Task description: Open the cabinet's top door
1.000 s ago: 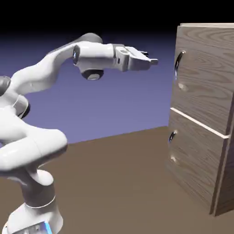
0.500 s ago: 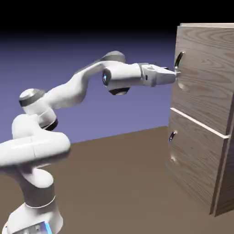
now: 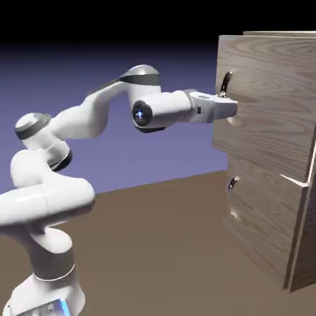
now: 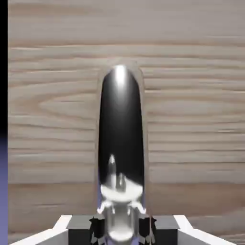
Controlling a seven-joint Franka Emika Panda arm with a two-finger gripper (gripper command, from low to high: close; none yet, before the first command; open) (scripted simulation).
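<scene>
The cabinet is a tall wood-grain box at the exterior view's right. Its top door stands pulled out a little from the cabinet front, proud of the lower panel. My gripper is shut on the top door's curved dark metal handle, at its lower end. In the hand view the handle rises large and shiny between my gripper, with wood grain of the door filling the rest.
The lower panel carries a smaller handle and stays flush. The brown table stretches between the robot's base and the cabinet. My arm reaches across at the door's height.
The gripper reached the handle, closed on it, and has drawn back toward the left. The top door has come out from the cabinet front.
</scene>
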